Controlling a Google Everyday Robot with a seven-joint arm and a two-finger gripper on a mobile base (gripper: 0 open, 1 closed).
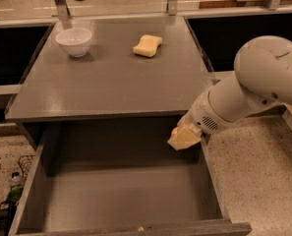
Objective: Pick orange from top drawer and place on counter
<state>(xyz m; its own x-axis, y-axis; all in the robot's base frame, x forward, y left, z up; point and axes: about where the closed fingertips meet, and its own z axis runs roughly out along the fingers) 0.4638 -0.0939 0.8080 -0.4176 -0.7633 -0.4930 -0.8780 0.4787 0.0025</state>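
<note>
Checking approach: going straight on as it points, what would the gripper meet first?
Likely the floor of the top drawer; the gripper hangs by its right wall, below the counter edge, pointing down-left. Depth is unclear.

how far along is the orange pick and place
Done: the top drawer stands open. In hand: the gripper hangs at its right rear, just below the front edge of the counter; no orange shows, so a grasp can't be confirmed. Left: setting the orange on the counter, which holds only a white bowl and a sponge.
</note>
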